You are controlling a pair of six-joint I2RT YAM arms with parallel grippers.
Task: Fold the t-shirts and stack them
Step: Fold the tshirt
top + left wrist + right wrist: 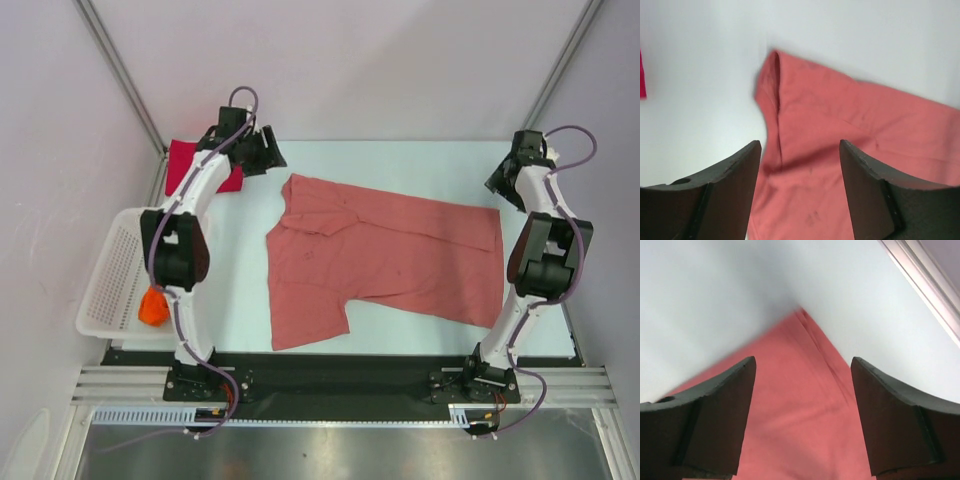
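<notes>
Stage: early, nothing stacked | my left gripper [800, 147] and right gripper [802, 362] gape, empty | salmon t-shirt [385, 255] centre, unfolded (mostly flat) | red t-shirt [185, 160] 10 o'clock | orange t-shirt [152, 308] 8 o'clock, in basket [105, 290]

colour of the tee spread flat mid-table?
The t-shirt is plain salmon pink, no pattern. It shows best in the top external view.

White mesh basket [110, 275] at left edge, pale tabletop [400, 165]
</notes>
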